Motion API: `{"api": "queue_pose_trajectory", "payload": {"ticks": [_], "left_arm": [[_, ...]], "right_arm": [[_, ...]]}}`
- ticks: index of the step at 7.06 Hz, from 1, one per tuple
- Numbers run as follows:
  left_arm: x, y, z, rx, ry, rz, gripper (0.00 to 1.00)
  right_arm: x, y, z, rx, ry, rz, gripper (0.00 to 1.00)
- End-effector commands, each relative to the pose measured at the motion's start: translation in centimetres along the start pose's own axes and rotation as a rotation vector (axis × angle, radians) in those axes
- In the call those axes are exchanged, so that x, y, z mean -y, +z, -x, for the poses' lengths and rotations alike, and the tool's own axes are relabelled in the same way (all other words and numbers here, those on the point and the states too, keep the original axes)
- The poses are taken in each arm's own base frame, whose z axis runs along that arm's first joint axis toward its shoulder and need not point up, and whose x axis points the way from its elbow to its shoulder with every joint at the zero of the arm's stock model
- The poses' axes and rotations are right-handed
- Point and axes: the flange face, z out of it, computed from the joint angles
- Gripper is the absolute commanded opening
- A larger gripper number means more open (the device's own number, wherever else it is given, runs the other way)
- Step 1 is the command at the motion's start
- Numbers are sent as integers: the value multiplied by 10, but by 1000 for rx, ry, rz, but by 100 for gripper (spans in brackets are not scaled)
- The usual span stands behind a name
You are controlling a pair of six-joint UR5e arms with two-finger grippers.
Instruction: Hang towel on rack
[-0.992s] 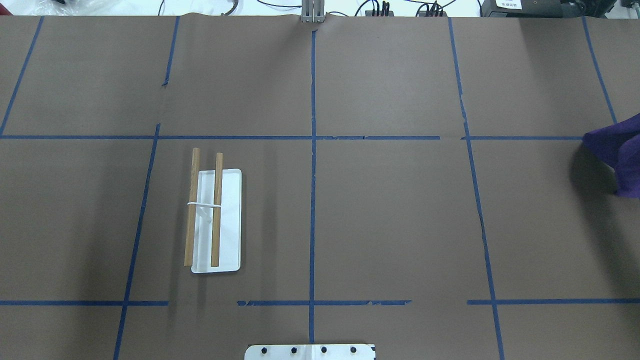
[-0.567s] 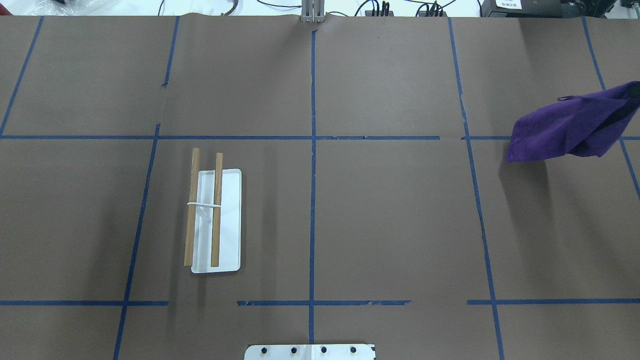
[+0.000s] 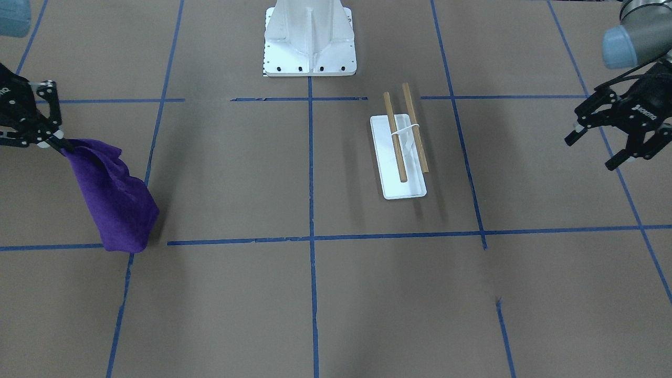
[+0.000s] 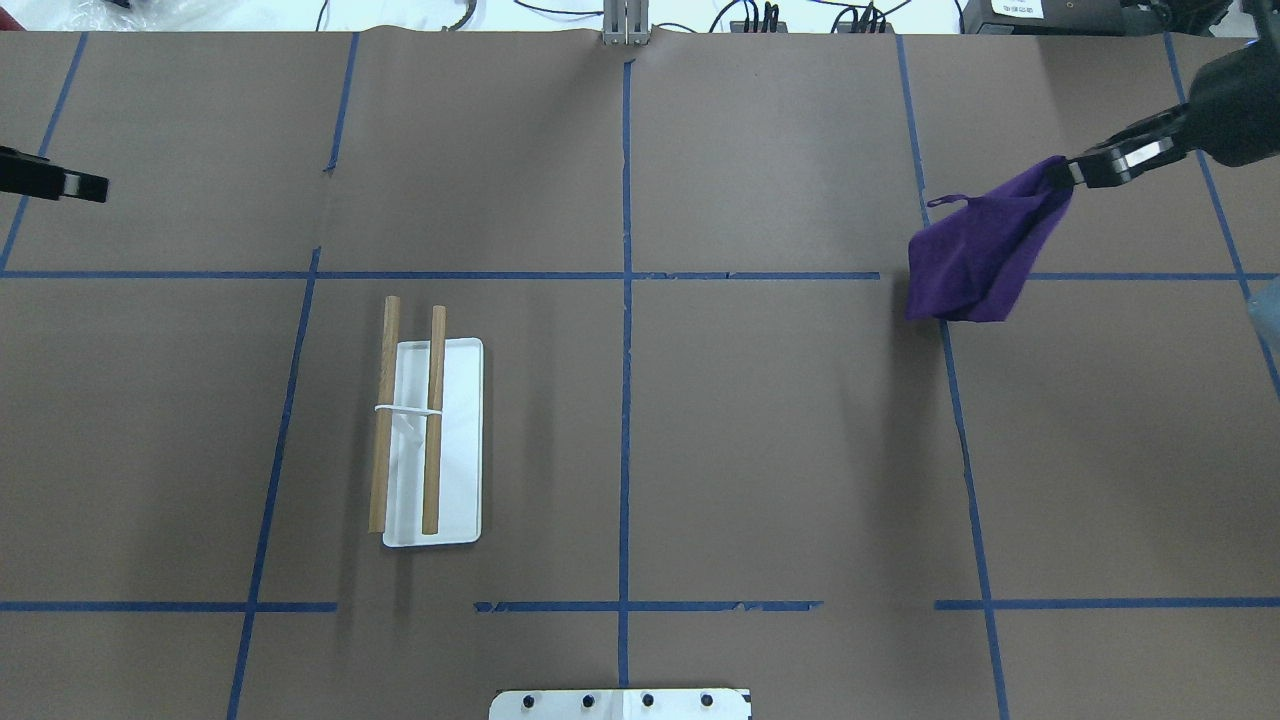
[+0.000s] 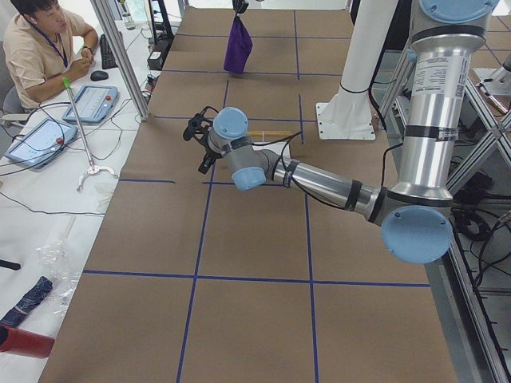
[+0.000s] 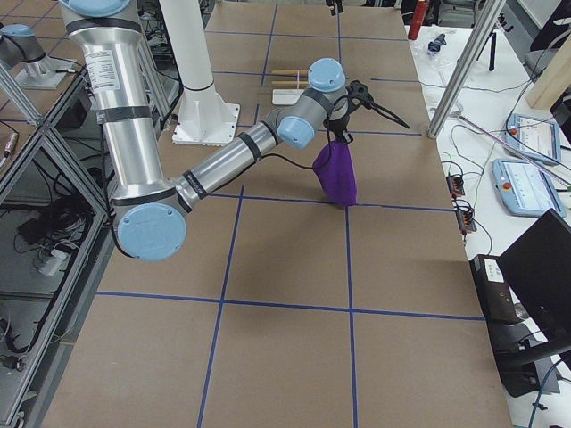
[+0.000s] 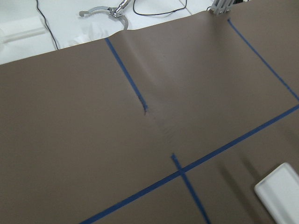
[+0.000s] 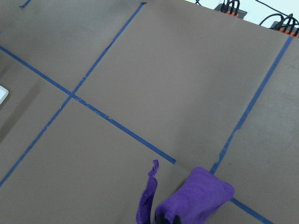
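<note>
Purple towel (image 4: 975, 255) hangs down in a bunch from the right gripper (image 4: 1085, 170), whose two fingers are pressed together on the towel's top corner. The towel droops below and a bit to the side of the gripper, and a small loop sticks out from its upper edge. Its bottom end is low over the brown table (image 4: 780, 450), but I cannot tell if it touches. The towel is on the robot's right side of the table, near a blue tape line (image 4: 950, 380). The rack (image 4: 434, 420) stands well apart from the towel, on the robot's left half of the table. It has a flat white base (image 4: 462, 450) and two wooden rods (image 4: 382, 420) side by side above it, joined by a white wire. One rod sits over the base and the other runs along its edge. The left gripper (image 3: 590, 153) hovers over the table's left side with its fingers spread wide and nothing between them. It is well apart from the rack too. The big white pedestal (image 3: 310, 37) stands at the robot's edge of the table.
</note>
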Motion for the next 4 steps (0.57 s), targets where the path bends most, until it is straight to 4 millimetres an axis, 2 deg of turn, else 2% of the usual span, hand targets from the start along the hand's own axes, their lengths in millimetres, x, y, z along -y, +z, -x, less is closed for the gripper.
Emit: {"api": "queue_pose_trajectory", "payload": {"ticks": [1, 2, 3, 4], "left_arm": [[18, 71, -99, -78, -181, 30, 99], [47, 83, -149, -61, -284, 69, 89], [62, 98, -196, -24, -368, 87, 79], [53, 126, -231, -1, -439, 91, 70]], "right_arm": [[32, 48, 94, -1, -21, -71, 0], [35, 58, 120, 15, -51, -83, 0], [30, 60, 147, 27, -84, -105, 0], [21, 63, 174, 42, -106, -124, 0]]}}
